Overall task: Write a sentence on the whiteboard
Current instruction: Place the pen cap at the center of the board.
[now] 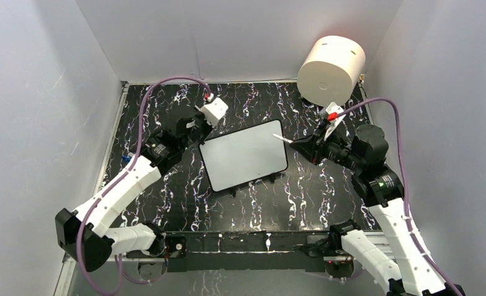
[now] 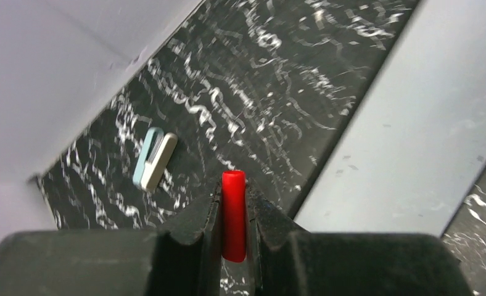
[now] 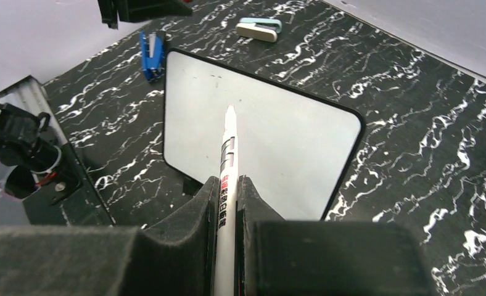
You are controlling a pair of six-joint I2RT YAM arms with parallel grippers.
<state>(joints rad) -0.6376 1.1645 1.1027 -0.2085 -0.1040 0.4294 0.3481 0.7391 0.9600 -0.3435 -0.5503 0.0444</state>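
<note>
Whiteboard (image 3: 277, 142) just beyond right fingers (image 3: 197, 213)

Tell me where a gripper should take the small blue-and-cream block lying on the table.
Pinch the blue-and-cream block across its two long sides at mid-length, coming straight down from above. It lies lengthwise on the table, long and narrow, with bare surface all round and nothing touching it, so the fingers probably fit on either side.

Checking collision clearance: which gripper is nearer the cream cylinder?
Right. The right gripper is by the whiteboard's right edge, close to the cream cylinder; left gripper is off its left edge.
</note>
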